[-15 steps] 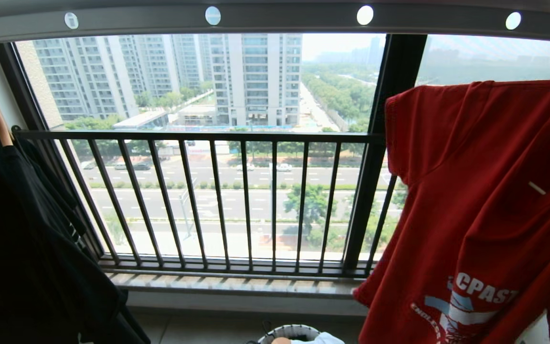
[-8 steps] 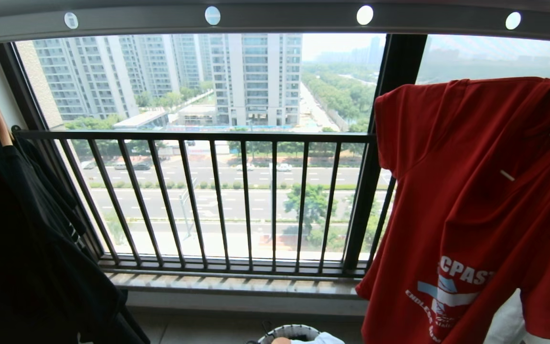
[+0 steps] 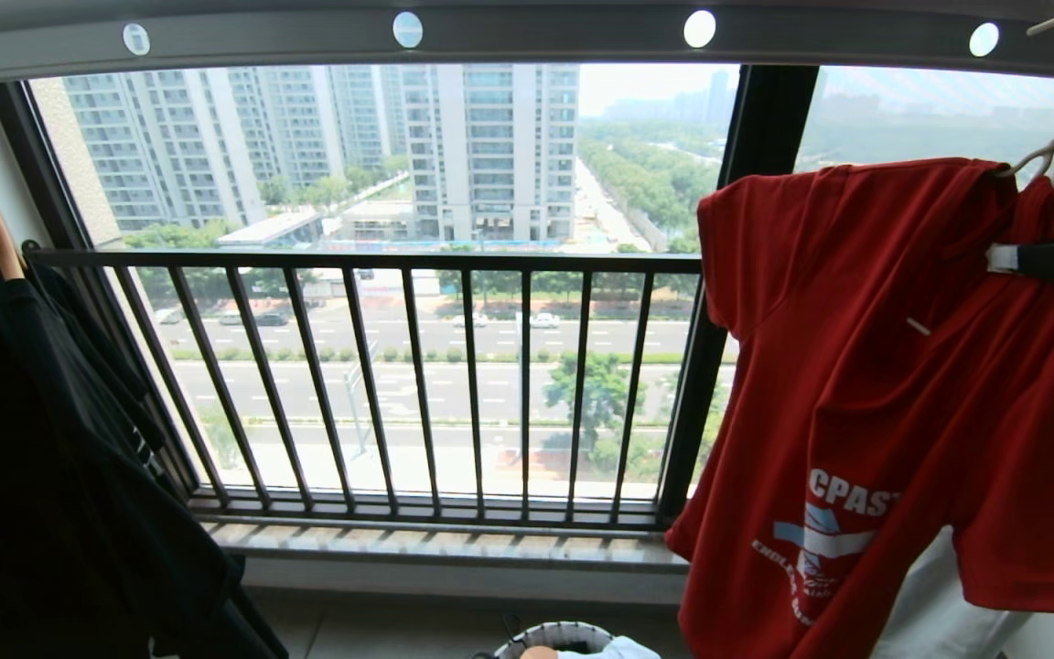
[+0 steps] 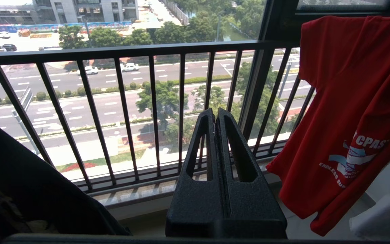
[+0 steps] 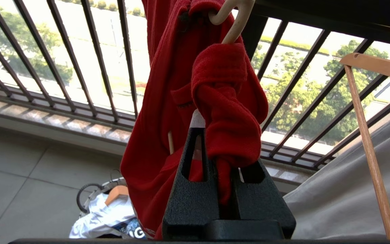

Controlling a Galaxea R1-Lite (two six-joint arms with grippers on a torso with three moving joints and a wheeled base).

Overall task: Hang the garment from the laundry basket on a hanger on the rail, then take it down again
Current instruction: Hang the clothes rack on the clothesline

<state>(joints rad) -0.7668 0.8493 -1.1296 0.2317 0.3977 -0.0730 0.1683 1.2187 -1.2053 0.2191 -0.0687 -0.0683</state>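
The red garment [image 3: 884, 366] with its "CPAS" print hangs on the off-white wire hanger [image 3: 1044, 146] at the right of the head view. The hanger's hook reaches up to the grey rail [image 3: 527, 41] near its right end. My right gripper [image 3: 1003, 259] comes in from the right edge, shut on a bunched fold of the garment [image 5: 229, 101] just under the hanger's neck [image 5: 235, 23]. The laundry basket [image 3: 554, 636] shows at the bottom edge, on the floor below. My left gripper [image 4: 215, 113] is shut and empty, facing the window bars, left of the garment [image 4: 350, 101].
A black T-shirt [image 3: 51, 458] on a wooden hanger hangs at the left. The dark window railing [image 3: 399, 384] runs behind everything. Beside my right gripper hang another wooden hanger [image 5: 367, 135] and a pale cloth [image 5: 350, 189]. A white printed shirt [image 5: 103, 217] lies in the basket.
The garment on its hanger has moved left and up, and the hanger's hook now shows by the rail. My right gripper has come into the head view. The left arm has moved only slightly.
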